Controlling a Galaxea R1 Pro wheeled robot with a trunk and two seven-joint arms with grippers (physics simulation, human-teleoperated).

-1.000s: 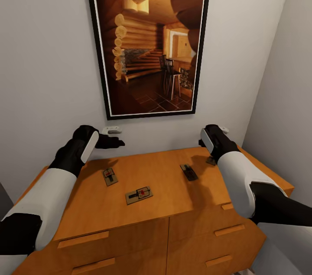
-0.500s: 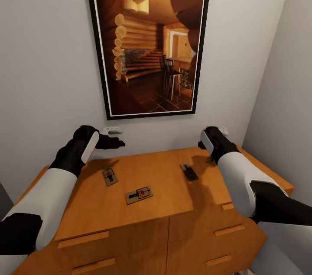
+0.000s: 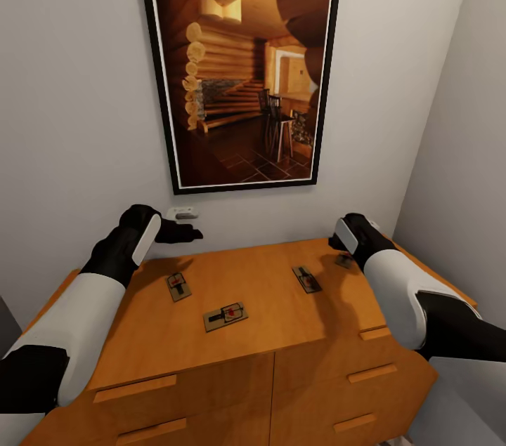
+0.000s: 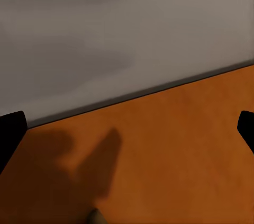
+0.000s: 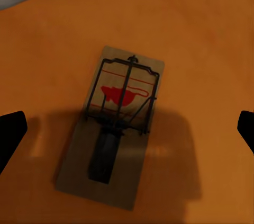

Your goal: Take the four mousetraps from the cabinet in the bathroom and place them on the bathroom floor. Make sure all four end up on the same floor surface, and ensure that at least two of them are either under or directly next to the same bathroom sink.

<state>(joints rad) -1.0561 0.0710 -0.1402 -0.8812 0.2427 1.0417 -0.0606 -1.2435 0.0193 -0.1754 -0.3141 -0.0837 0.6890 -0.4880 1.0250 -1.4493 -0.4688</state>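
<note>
Several mousetraps lie on top of the orange-brown cabinet point(image 3: 267, 333): one at the left point(image 3: 178, 285), one near the front middle point(image 3: 225, 316), one right of centre point(image 3: 306, 279). Another mousetrap point(image 3: 344, 261) peeks out from under my right wrist at the back right. In the right wrist view that mousetrap point(image 5: 114, 123) lies flat, with a red mark and dark wire. My right gripper point(image 5: 127, 128) hangs open over it, its fingertips wide apart. My left gripper point(image 3: 184, 232) hovers over the back left of the top. It is open above bare wood point(image 4: 159, 155), holding nothing.
A tall framed picture of a log cabin point(image 3: 239, 60) hangs on the wall behind the cabinet. A small white part of my left gripper shows just behind its black parts. The side wall point(image 3: 464, 151) stands close on the right. Drawer handles point(image 3: 135, 388) face me.
My right arm has shifted right and slightly down, over the back-right mousetrap, which uncovers more of the trap right of centre. The left arm and the traps have stayed put.
</note>
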